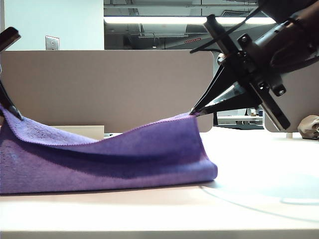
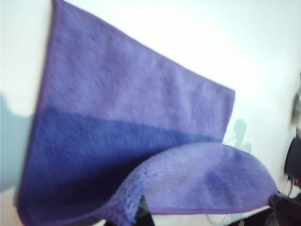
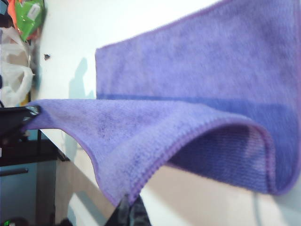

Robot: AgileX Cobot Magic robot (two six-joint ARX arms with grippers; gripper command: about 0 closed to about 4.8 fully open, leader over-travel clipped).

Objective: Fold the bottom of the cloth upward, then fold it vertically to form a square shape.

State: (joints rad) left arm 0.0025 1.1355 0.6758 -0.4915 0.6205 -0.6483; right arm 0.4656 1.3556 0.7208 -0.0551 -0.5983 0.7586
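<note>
Ext. view: right gripper, angled down-left, jaws clenched on purple cloth corner; left gripper pinches opposite corner. Lifted edge sags between; rest on white table.

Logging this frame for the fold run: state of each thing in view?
cloth: near edge lifted off the table, sagging between two held corners, far part flat.
left hand: shut on cloth corner, raised.
right hand: shut on cloth corner, raised.
fabric lump: resting on the table, untouched.
</note>
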